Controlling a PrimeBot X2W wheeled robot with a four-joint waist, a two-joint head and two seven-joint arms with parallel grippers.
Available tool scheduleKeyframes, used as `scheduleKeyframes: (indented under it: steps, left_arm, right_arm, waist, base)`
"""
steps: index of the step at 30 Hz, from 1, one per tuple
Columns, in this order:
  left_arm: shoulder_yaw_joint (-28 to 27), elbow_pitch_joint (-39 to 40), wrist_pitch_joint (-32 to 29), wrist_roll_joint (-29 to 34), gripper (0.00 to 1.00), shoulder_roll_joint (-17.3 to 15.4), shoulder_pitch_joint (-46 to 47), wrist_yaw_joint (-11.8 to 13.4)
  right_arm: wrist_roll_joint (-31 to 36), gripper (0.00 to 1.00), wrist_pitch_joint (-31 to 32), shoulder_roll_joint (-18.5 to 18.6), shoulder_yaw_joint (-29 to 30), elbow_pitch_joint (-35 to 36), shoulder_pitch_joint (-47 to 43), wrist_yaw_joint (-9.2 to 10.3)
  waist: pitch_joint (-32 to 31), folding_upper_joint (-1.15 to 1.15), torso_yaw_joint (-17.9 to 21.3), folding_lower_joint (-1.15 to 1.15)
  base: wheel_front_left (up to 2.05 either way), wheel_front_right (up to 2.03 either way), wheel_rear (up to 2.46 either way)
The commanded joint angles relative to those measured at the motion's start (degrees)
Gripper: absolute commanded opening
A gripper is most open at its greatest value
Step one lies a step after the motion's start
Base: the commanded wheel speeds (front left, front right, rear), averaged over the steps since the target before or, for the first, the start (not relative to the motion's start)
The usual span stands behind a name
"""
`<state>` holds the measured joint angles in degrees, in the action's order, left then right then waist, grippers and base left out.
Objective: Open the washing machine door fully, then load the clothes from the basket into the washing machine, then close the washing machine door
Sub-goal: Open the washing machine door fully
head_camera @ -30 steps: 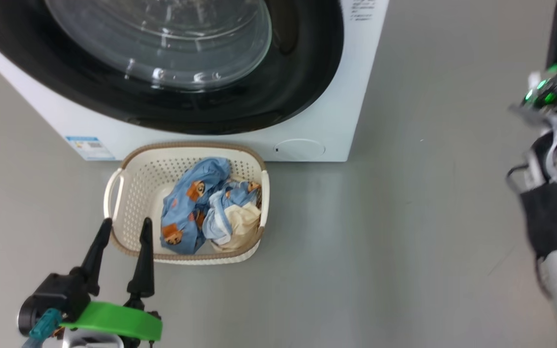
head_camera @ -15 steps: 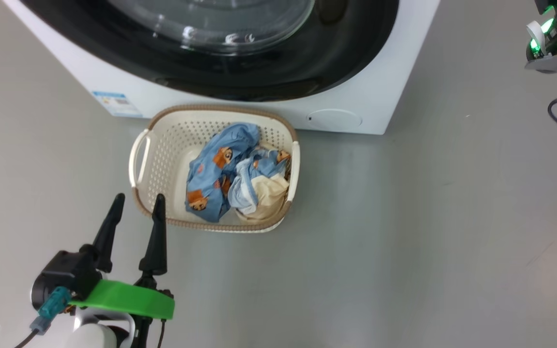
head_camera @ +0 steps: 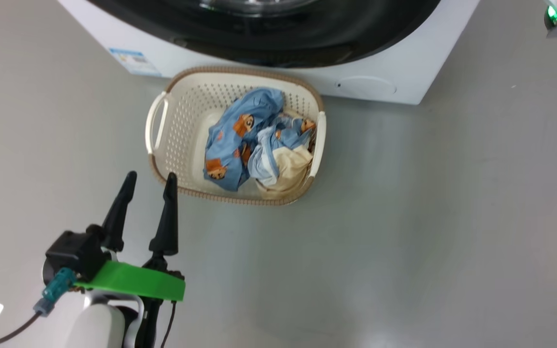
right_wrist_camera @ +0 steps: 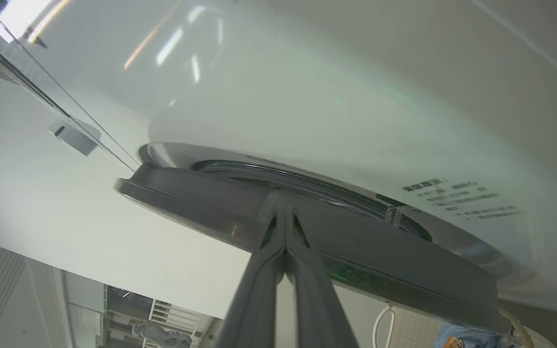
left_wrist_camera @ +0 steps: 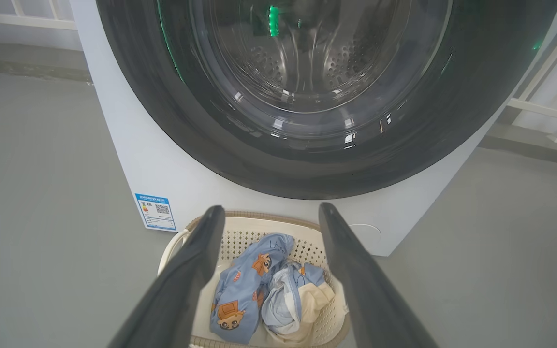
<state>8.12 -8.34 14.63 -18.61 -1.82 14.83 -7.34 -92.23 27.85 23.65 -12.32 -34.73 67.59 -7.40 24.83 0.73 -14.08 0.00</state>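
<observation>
Door-opening step: right gripper [right_wrist_camera: 285,227], fingers together, tips at the rim of the washing machine door [right_wrist_camera: 186,203] — next, probably swing it wide. Left gripper [head_camera: 151,175], fingers apart — basket [head_camera: 186,121] of clothes [head_camera: 232,135] just ahead.

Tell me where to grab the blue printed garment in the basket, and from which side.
Pinch the blue printed garment at its bunched middle fold, where the cloth seems to ridge up. Come from above: the basket has perforated walls on every side, with only its top open. The left hand, open beside the basket's near corner, looks best placed.
</observation>
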Motion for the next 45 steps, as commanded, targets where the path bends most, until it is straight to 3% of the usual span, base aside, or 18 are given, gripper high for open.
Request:
scheduleKeyframes:
  steps: [1,21,45]
  left_arm:
    - [-1.61,1.66,0.37,-0.43,1.0,-1.07,1.42,-0.14]
    - [0.4,1.75,0.37,-2.92,1.0,-1.06,4.79,-0.14]
    - [-1.43,0.27,0.37,0.49,1.0,-1.06,1.51,-0.14]
  right_arm:
    - [0.9,0.0,0.65,-0.36,-0.63,1.03,1.59,-0.09]
    - [4.62,0.0,4.08,-1.17,-5.3,-2.17,8.66,-0.09]
    - [2.76,0.0,7.69,-4.13,-11.86,9.45,-5.8,-0.09]
  waist:
    - [1.93,0.0,-1.17,0.0]
    - [6.68,0.0,-3.38,0.0]
    - [-0.96,0.0,0.49,0.0]
  base:
    - [0.0,0.0,0.0]
    - [0.0,0.0,0.0]
    - [0.0,0.0,0.0]
